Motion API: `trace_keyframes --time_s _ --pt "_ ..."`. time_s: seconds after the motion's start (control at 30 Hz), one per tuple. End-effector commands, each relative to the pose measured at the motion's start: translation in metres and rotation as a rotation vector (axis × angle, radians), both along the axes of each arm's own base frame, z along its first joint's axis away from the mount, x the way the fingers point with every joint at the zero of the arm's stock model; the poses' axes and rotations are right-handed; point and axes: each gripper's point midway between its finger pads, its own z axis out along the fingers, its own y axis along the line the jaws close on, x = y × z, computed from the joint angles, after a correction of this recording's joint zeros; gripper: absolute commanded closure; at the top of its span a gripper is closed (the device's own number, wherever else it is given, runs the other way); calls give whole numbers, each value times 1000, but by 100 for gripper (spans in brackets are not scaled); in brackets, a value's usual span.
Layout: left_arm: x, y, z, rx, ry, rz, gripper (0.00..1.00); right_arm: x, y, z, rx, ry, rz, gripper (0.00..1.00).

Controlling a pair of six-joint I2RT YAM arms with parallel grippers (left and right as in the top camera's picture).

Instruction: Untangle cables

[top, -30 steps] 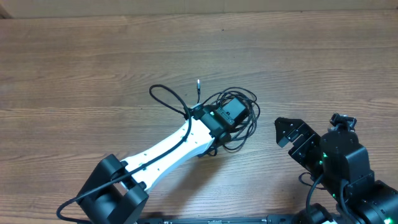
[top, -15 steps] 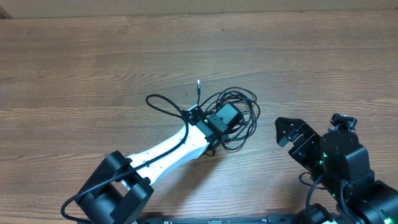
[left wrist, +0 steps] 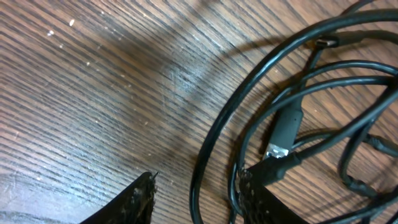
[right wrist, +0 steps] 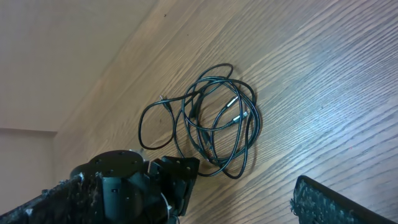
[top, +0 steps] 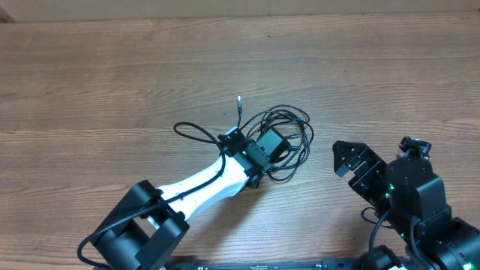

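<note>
The left end effector (left wrist: 196,202) stands partly spread over the tangled bundle of thin black cables (left wrist: 287,124), with one strand between its fingers, seemingly unpinched. The bundle lies on the brown wooden surface (top: 112,75). Right of the bundle, apart from it, the right end effector (top: 355,165) gapes wide and holds nothing.

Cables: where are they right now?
Overhead, mid-table, slightly right of centre: the cables lie under the left gripper, with the right gripper apart to their right.
</note>
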Motion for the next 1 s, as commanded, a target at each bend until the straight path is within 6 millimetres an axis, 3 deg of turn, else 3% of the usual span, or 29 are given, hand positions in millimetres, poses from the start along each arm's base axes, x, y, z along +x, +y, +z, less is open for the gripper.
trace_keyframes --time_s 0.0,0.1,0.13,0.2,0.27,0.37,0.5,0.7,0.8,0.97 --pt "0 10 -19 60 16 18 54 1 -3 1 -2 -9 -17 0" --pt "0 6 -30 53 35 11 60 1 -3 1 -2 -9 -17 0" --pt "0 5 -32 49 37 10 68 1 -3 1 -3 -9 -17 0" --pt "0 4 -31 43 36 8 95 1 -3 1 -3 -9 -17 0" --pt "2 0 -25 33 31 -6 95 1 -3 1 -3 -9 -17 0" --pt "7 -5 -1 21 -1 -66 95 1 -3 1 -3 -9 -17 0" --pt "4 -5 55 -25 -17 -83 96 1 -3 1 -3 -9 -17 0" --pt "3 -3 161 -163 -164 -83 96 2 -2 3 2 -17 -16 0" --pt "5 -2 208 -259 -270 -80 96 2 0 2 8 -14 -8 23" --pt "6 4 259 -454 -361 -13 96 -1 8 1 39 4 31 37"
